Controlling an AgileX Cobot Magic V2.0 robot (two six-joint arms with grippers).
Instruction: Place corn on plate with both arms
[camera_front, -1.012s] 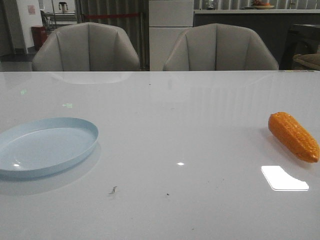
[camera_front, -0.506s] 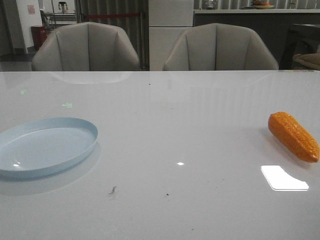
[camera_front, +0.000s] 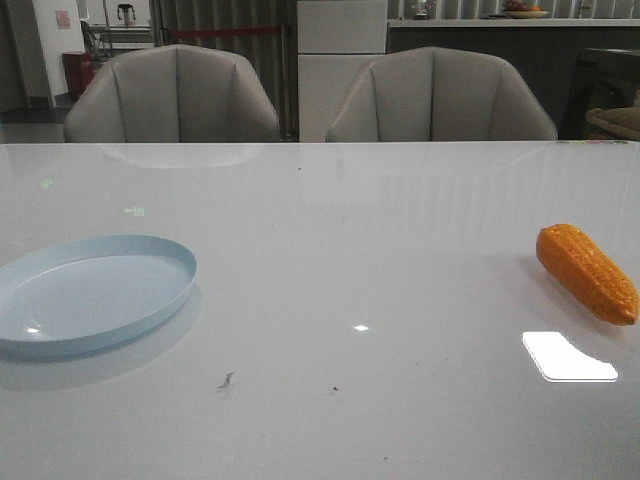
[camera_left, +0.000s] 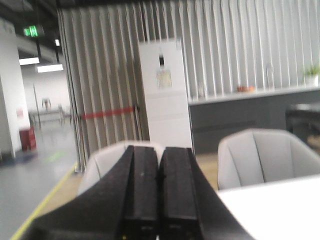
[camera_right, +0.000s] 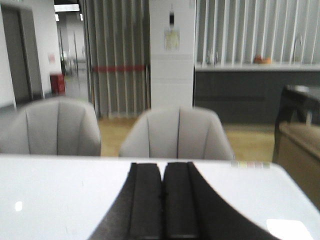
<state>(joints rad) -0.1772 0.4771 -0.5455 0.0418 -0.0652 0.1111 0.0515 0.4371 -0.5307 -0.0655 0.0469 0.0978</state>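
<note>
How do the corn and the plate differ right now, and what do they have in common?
The corn is orange, bumpy and tapered; the plate is pale blue, smooth and round. The corn lies at the table's right side, the plate at its left. The corn is shorter than the plate is wide. Both rest on the white table, untouched by any gripper.

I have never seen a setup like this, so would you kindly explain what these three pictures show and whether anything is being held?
This is a two-armed robot at a white table. The wide picture looks forward over the table, the way the robot faces. A pale blue plate lies on the left, empty, and an orange toy corn lies far right. Two grey chairs stand behind. No arm shows there.

The other two pictures come from cameras on each wrist. The dark paired bars are the left end effector and the right end effector, both pressed shut on nothing and pointing out into the room.
</note>
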